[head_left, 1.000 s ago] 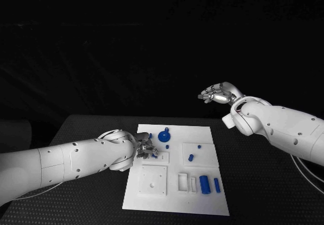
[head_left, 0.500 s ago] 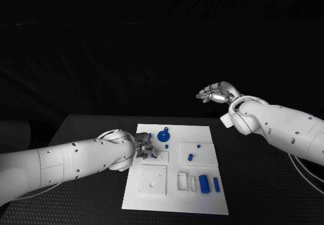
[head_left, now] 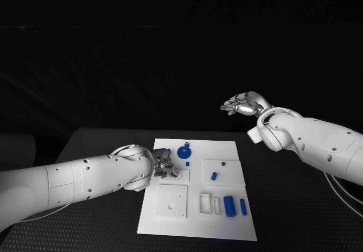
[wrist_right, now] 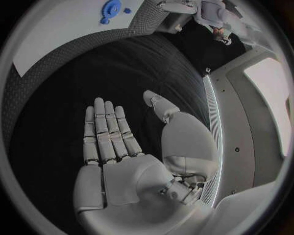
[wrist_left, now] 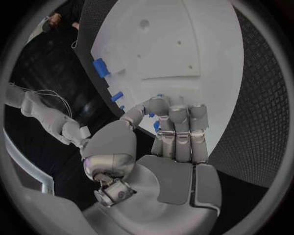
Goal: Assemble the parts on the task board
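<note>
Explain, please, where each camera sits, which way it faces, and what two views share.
Head view: from the robot's head, down at the task board; both arms show, left hand over the board, right hand raised.
Left wrist view: behind the left hand, facing the board.
Right wrist view: behind the open right hand, facing the dark backdrop.
Shared: the board's round blue part.

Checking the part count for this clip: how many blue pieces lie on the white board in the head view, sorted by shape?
Round blue disc with a tab: 1
Small blue pegs: 4
Long blue bars, one thick, one thin: 2
Small blue piece at the left robot hand: 1
Total: 8
</note>
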{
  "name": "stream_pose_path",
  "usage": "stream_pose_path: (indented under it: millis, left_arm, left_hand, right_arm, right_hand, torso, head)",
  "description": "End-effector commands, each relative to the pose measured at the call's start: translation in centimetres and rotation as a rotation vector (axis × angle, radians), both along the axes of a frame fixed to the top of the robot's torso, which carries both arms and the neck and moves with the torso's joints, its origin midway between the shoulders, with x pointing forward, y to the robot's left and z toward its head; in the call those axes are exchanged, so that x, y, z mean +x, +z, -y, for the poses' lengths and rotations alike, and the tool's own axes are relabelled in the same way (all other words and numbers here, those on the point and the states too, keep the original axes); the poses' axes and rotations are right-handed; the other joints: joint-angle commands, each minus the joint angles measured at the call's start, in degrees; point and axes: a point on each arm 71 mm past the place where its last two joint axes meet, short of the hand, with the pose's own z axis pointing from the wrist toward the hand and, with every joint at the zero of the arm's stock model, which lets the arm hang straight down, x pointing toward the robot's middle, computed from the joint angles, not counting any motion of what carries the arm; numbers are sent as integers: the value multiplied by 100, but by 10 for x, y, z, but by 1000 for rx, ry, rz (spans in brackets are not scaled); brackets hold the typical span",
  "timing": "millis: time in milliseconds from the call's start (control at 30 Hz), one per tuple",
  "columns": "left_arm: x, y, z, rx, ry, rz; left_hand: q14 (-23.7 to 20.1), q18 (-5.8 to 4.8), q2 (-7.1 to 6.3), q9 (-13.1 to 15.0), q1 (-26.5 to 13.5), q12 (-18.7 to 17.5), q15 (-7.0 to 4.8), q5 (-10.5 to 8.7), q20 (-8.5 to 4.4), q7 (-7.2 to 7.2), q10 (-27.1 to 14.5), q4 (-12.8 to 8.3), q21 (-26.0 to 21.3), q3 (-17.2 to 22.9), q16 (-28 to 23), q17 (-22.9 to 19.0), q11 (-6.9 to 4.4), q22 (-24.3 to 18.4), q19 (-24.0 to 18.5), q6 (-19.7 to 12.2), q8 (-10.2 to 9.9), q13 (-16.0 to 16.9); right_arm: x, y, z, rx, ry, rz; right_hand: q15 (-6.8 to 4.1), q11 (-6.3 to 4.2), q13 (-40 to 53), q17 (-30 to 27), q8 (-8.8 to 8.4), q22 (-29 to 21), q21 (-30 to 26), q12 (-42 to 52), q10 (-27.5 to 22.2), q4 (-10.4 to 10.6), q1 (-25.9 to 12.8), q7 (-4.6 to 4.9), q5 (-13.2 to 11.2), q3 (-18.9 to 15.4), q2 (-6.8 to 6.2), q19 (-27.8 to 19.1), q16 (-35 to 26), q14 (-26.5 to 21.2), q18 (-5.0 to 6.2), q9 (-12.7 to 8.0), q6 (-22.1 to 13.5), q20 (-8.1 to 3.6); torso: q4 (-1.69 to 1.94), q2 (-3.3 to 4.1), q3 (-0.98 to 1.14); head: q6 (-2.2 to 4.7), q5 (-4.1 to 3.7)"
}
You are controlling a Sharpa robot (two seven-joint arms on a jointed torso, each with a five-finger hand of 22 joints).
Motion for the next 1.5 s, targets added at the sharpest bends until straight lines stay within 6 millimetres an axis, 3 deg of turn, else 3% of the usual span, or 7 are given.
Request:
stream_pose_path:
  millis: [33, 333, 800, 1133, 1500]
  left_arm:
    - [-1, -1, 2, 9, -17, 3]
    - [-1, -3, 2, 6, -8, 17]
    - [-2, -1, 3, -17, 1, 52]
    - [-4, 6, 4, -45, 16, 138]
    - [-8, 6, 2, -66, 44, 166]
  left_hand:
    - [-40, 60, 65, 7, -6, 38, -13, -26, -350, -483, -116, 6, 38, 40, 38, -7, -78, 120, -53, 740, 10, -9]
    - [-51, 60, 102, 11, -16, 48, -14, -70, -348, -478, -135, 19, 46, 50, 41, -24, -74, 118, -62, 725, 3, -24]
    - [-54, 59, 146, 20, -28, 63, -14, -76, -346, -479, -146, 15, 56, 68, 50, -44, -75, 117, -75, 723, 3, -42]
    - [-56, 58, 155, 22, -34, 65, -13, -89, -345, -479, -152, 15, 59, 78, 53, -50, -75, 116, -78, 720, 1, -48]
    - [-56, 59, 154, 24, -45, 66, -16, -105, -346, -481, -163, 24, 65, 96, 55, -63, -79, 115, -78, 713, -4, -63]
  right_arm:
    - [0, 0, -2, 3, 14, -1]
    - [0, 0, -2, 4, 14, -4]
    - [0, 0, -1, 5, 14, -6]
    - [0, 0, 2, 5, 11, -9]
    - [1, -1, 3, 6, 9, -12]
  right_hand:
    - [11, -12, -11, -5, 22, 10, -29, -29, 39, -8, 13, 88, 32, -40, 38, -29, -38, 13, -27, -6, -29, 14]
    - [12, -12, -21, -5, 23, 15, -35, -36, 44, -1, 2, 88, 36, -51, 44, -32, -48, 13, -26, -11, -31, 17]
    - [14, -12, -34, -5, 25, 21, -43, -45, 52, 4, -7, 88, 42, -62, 53, -36, -61, 13, -25, -16, -31, 19]
    - [15, -12, -43, -4, 26, 25, -49, -51, 56, 8, -14, 88, 45, -70, 56, -39, -69, 13, -24, -20, -31, 20]
    - [17, -11, -55, -3, 27, 31, -58, -60, 60, 16, -29, 89, 54, -83, 62, -44, -81, 12, -24, -26, -33, 23]
  torso:
    - [-2, -2, -2]
    - [1, -2, 2]
    - [5, -2, -3]
    - [5, -4, -5]
    - [10, -6, 7]
  head:
    - [5, 7]
    - [-12, -9]
    - [54, -13]
    - [34, -24]
    - [11, -43]
